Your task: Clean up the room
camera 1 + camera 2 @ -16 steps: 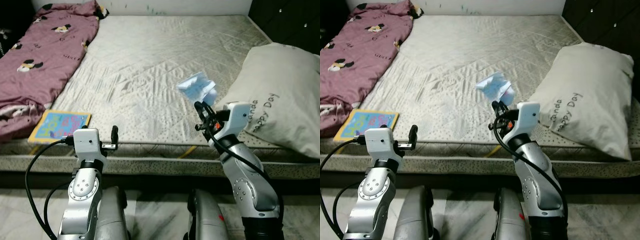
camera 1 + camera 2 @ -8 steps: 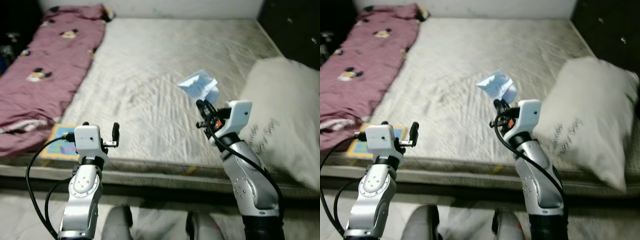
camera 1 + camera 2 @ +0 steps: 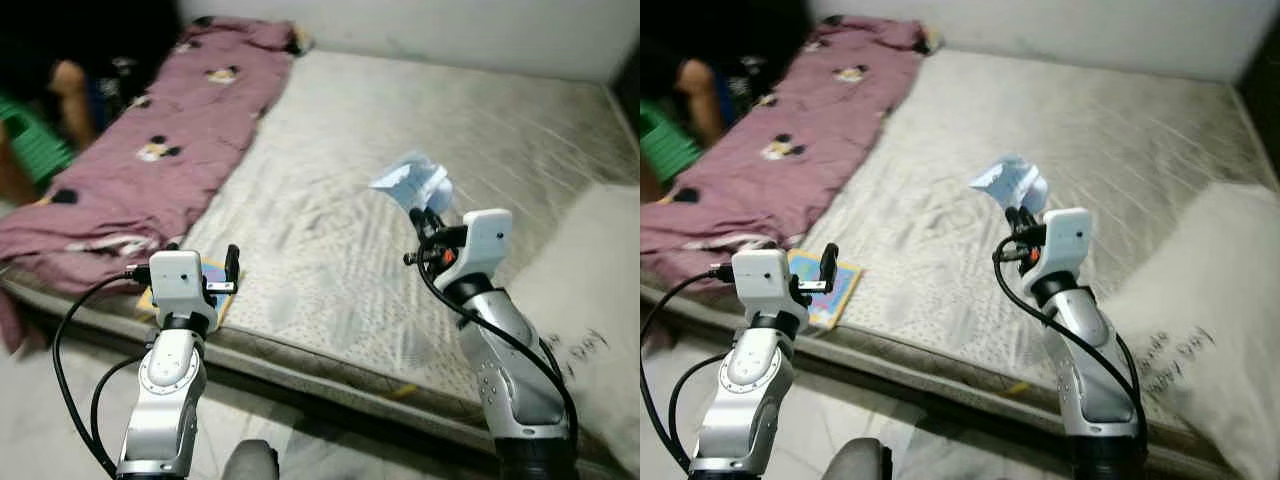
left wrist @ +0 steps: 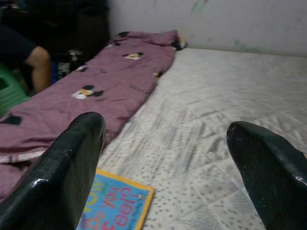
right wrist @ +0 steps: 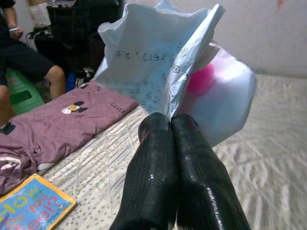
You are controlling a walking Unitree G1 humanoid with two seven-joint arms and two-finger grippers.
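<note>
The view has swung left toward the maroon blanket [image 3: 150, 160]. The right gripper [image 3: 428, 214] still pinches the crumpled plastic wrapper [image 3: 410, 183] above the mattress [image 3: 330, 270] (ready for binning); the left gripper [image 4: 168, 158] stays spread over the picture book [image 3: 205, 290] at the front edge.

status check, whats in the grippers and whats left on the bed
Right gripper shut on crumpled wrapper, held above the mattress. Left gripper open, empty. Picture book at bed edge; person seated beyond.
</note>
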